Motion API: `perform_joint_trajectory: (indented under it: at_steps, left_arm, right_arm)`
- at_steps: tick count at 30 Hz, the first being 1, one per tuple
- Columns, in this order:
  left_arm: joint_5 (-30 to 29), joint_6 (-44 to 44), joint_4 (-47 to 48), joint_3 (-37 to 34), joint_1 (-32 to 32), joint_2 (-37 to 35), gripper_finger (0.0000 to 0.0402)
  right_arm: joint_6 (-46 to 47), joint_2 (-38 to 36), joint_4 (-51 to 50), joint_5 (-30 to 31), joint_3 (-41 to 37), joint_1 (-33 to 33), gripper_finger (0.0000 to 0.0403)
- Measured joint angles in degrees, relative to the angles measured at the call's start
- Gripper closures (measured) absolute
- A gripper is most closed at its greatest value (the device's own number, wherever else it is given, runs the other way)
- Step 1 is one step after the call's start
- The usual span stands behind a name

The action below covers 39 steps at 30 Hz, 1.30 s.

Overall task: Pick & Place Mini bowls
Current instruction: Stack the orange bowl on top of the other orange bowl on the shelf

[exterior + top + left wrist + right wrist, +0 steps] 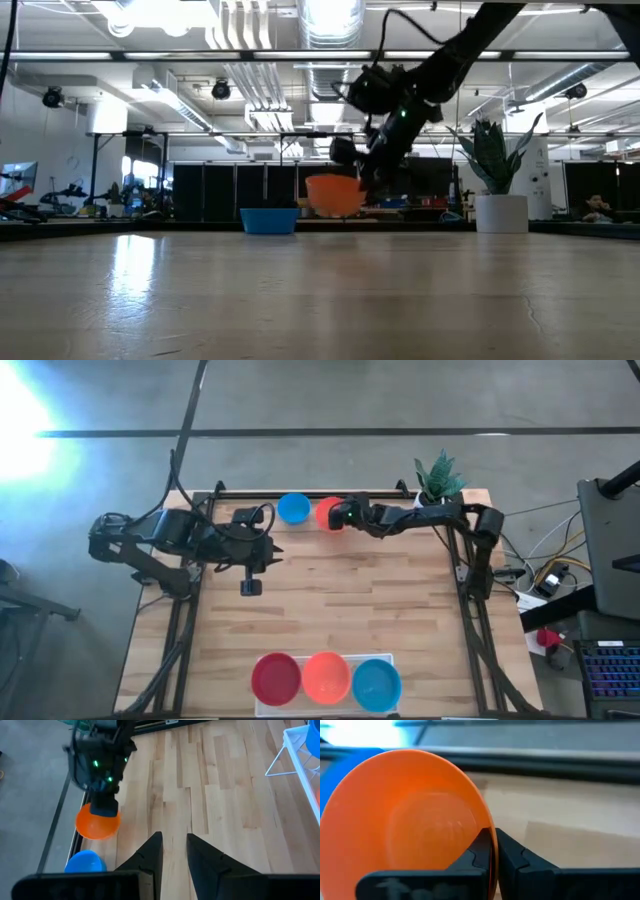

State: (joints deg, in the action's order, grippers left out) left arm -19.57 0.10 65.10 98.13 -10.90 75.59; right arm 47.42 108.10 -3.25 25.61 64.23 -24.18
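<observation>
Five bowls: two orange, one (pixel 328 513) in the right tool (pixel 344 514) and one (pixel 325 675) well apart; two blue (pixel 293 509) (pixel 376 684); one red (pixel 275 677). One tray (pixel 390 658), one plant (pixel 437 477).

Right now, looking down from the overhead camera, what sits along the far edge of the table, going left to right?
Left gripper, waiting just inside that edge → blue bowl → orange bowl, pinched at its rim by the right gripper → potted plant at the corner.

Bright overhead lights; glare on floor (pixel 30 410); tabletop (pixel 320 300) reflective; close bowl (pixel 405 820) blurred.
</observation>
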Motion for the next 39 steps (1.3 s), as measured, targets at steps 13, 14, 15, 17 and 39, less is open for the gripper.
perform_joint_trajectory:
  at_steps: [13,14,15,17,39]
  left_arm:
    - [0.00,-0.59,-0.13,0.00,0.00,0.00,0.0321]
    - [0.00,-0.69,-0.13,0.00,0.00,0.00,0.0321]
    - [0.00,-0.92,-0.15,0.00,0.00,0.00,0.0321]
    - [0.00,-1.37,-0.19,0.00,0.00,0.00,0.0321]
    - [-0.02,-2.07,-0.39,0.00,0.00,0.00,0.0321]
  right_arm:
    - [-10.20,-15.02,-5.49,-0.13,0.00,7.43,0.0394]
    - [-11.59,-16.54,-6.52,-0.33,0.00,8.35,0.0394]
    - [-12.63,-17.99,-7.81,-0.51,0.18,9.32,0.0394]
    - [-14.68,-20.72,-11.29,-1.93,1.40,11.10,0.0394]
    - [-24.81,-18.50,-52.20,-20.36,35.52,28.04,0.0394]
